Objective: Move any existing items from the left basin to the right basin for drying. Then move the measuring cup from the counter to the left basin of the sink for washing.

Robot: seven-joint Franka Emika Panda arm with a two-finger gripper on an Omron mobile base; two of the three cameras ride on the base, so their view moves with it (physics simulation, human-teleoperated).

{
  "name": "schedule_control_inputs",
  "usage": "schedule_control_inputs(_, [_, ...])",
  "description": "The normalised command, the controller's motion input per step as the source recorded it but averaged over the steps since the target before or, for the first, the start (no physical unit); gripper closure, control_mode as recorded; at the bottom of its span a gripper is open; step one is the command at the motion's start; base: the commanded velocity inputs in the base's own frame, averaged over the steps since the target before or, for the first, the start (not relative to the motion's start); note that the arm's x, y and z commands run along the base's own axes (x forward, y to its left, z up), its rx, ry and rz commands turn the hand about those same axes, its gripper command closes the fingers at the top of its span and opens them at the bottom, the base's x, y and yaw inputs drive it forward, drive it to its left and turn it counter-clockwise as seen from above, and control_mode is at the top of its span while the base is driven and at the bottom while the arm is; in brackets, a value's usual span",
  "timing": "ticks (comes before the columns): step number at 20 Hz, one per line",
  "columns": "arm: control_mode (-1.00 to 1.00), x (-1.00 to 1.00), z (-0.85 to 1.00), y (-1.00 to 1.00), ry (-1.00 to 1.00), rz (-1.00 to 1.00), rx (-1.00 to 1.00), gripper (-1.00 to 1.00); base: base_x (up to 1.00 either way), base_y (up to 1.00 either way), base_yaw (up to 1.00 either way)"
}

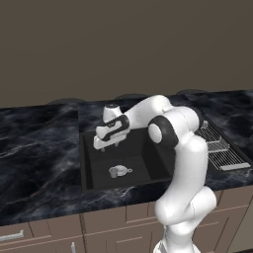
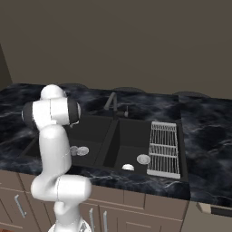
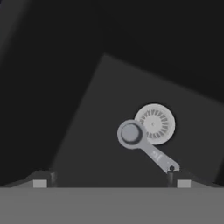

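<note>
Two basins in one matte black sink [image 2: 108, 136] set into black marble table [image 1: 34, 148], veined white

White arm [image 1: 183, 163] rising at lower right of left base view, elbow bent high, forearm reaching left and slightly down over left basin [image 1: 99, 170]

Hand [image 1: 101, 147] hanging above left basin, well clear of its floor, pointing down into it, touching nothing

Fingertips [image 3: 40, 183] at bottom corners of hand view, far apart; jaws spread wide, nothing between them, nothing gripped

Measuring cup [image 1: 118, 171] lying on floor of left basin, pale grey, thin handle pointing right in left base view; below hand, apart from it

Same cup seen from above in hand view [image 3: 131, 133]: round bowl, flat handle running toward lower right, its end near one fingertip in the picture, contact not discernible

Round silver drain [image 3: 155, 124] just beside cup bowl in hand view, edges overlapping in that picture; drain also seen in right base view [image 2: 82, 151]

Right basin [image 2: 131, 145] narrower, past centre divider; small object with white rim [image 2: 128, 167] at its near edge, too small to identify with certainty; second silver drain [image 2: 143, 159] close by

Wire rack [image 2: 164, 147] along right side of right basin

Dark faucet [image 2: 111, 102] behind divider
</note>
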Motion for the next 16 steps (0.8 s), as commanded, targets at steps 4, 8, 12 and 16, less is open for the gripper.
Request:
schedule_control_inputs(4, [-1.00, -0.42, 0.81, 0.00, 0.00, 0.00, 0.00, -1.00, 0.00, 0.00, 0.00])
schedule_control_inputs(8, [-1.00, -0.54, 0.80, 0.00, -0.01, 0.00, 0.00, -1.00, 0.00, 0.00, 0.00])
schedule_control_inputs(12, [-1.00, -0.56, 0.72, 0.01, 0.00, 0.00, 0.00, -1.00, 0.00, 0.00, 0.00])
schedule_control_inputs(16, [-1.00, -0.68, 0.72, 0.06, 0.00, 0.00, 0.00, -1.00, 0.00, 0.00, 0.00])
